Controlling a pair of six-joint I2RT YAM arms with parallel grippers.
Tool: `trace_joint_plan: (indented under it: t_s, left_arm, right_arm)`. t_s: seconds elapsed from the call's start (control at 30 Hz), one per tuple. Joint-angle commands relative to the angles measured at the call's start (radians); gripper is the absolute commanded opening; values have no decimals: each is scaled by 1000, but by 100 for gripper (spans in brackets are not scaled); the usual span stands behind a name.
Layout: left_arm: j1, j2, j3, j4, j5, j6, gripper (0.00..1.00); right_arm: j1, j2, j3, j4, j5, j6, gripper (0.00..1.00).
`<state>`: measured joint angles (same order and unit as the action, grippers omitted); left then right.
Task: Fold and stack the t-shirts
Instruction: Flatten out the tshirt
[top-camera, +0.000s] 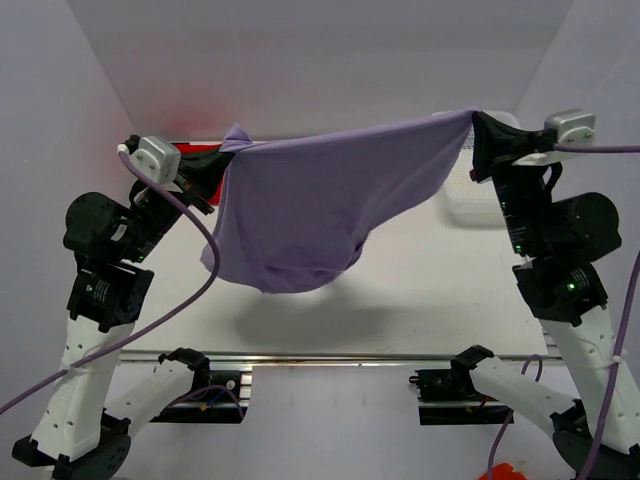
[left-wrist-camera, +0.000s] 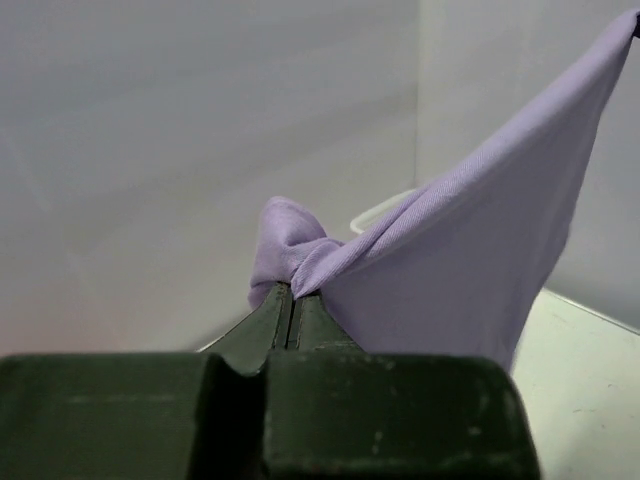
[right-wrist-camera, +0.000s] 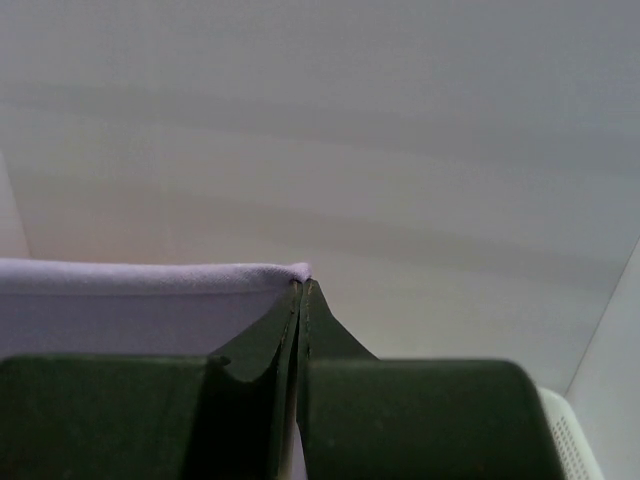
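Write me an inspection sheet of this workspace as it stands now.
Surface: white table, the shirt's shadow on it.
Job's things: lavender t-shirt hangs stretched between both grippers, sagging above the table; red patch behind the left arm, too hidden to identify.
Clutter: white mesh basket at right; orange-red thing cut off at near edge.
Grippers: left gripper shut on a bunch of the shirt; right gripper shut on its edge.
Cables: purple cable loops off the left wrist; second cable along the right arm.
Surroundings: white walls on three sides.
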<state>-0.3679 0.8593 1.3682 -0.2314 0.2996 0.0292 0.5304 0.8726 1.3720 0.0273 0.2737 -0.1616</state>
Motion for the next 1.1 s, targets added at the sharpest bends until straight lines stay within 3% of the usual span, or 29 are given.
trace_joint_plan:
  t_s: [0.0, 0.47, 0.67, 0.9, 1.07]
  left_arm:
    - [7, 1, 52, -11, 22, -21, 0]
    - [17, -38, 160, -60, 88, -22, 0]
    - [17, -74, 169, -60, 189, -32, 0]
    - [17, -16, 147, -39, 203, -32, 0]
    - [17, 180, 98, -2, 93, -41, 0]
  right_arm:
    - [-7, -50, 78, 19, -19, -36, 0]
    - [-7, -141, 145, -84, -159, -19, 0]
    - [-7, -181, 133, -86, -192, -10, 0]
    - [-6, -123, 32, -6, -117, -15, 0]
    - [-6, 4, -115, 94, 31, 22, 0]
